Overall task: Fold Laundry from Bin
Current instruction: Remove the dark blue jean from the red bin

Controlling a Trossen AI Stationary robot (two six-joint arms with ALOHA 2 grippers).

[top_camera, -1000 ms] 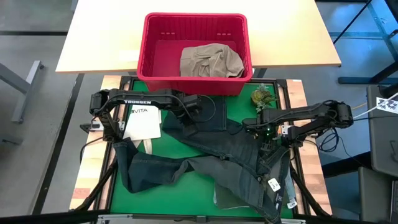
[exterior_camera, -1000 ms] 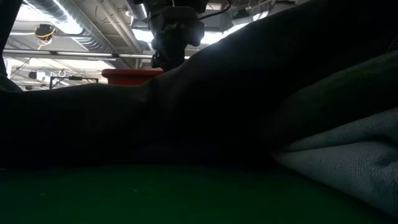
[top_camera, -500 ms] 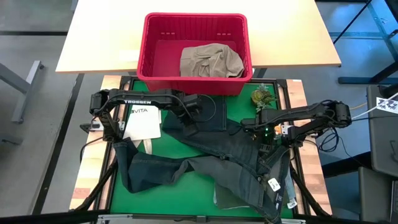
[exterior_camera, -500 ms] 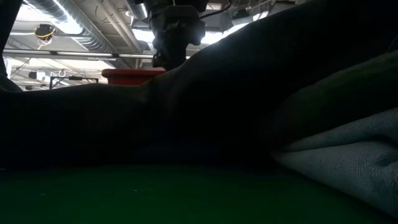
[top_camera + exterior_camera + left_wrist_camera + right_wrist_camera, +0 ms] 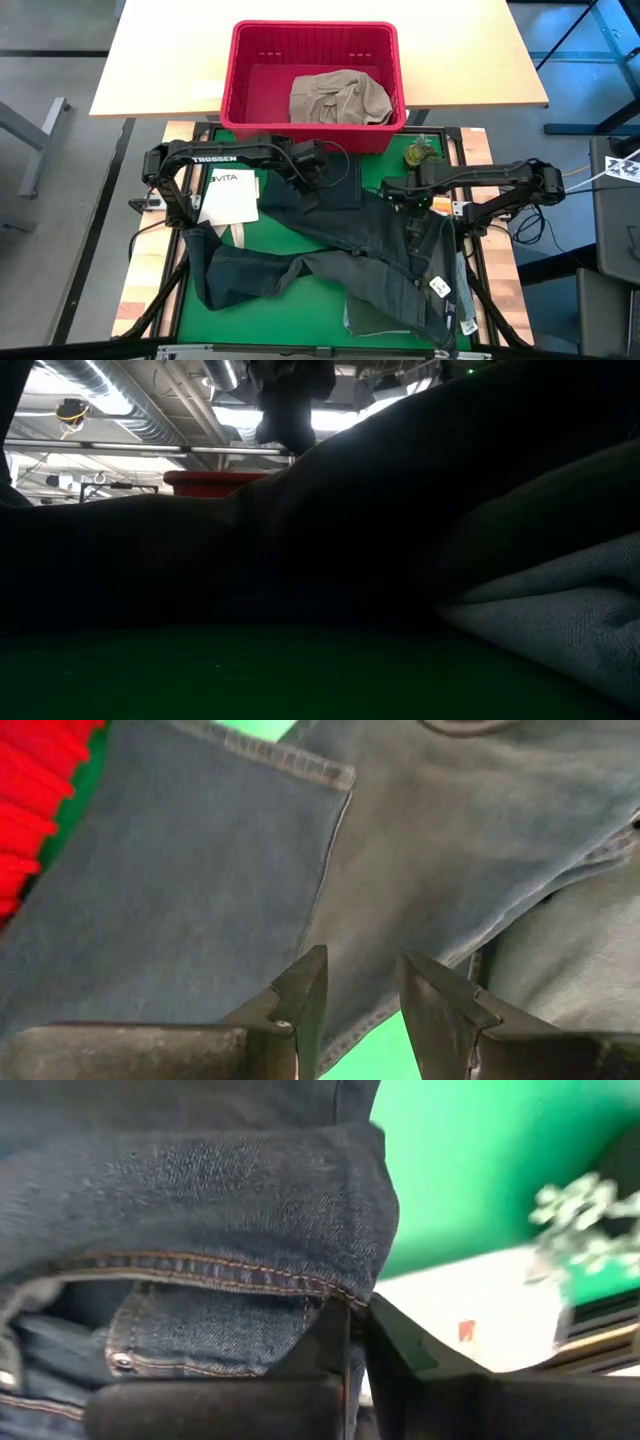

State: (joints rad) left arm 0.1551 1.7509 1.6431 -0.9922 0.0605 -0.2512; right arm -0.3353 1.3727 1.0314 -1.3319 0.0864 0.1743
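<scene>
**Right gripper clamped on the jeans, left gripper hanging over them**

Nearest me, the jeans (image 5: 340, 250) sprawl across the green mat (image 5: 300, 310), one leg trailing to the front left, the other reaching back under the left gripper. The right gripper (image 5: 392, 193) is pinched tight on a stitched denim edge, its arm reaching in low from the right side, elbow bent. The left gripper (image 5: 308, 180) hangs just over the jeans' far edge with its fingers (image 5: 300, 995) parted and nothing between them; its arm, lettered TROSSEN, stretches in from the left. Beside that arm lies a white bag (image 5: 230, 198) printed VITA. Beyond both grippers, the red bin (image 5: 245, 70) sits on the pale table (image 5: 160, 60), holding one khaki garment (image 5: 338, 98) bunched toward its right side.
</scene>
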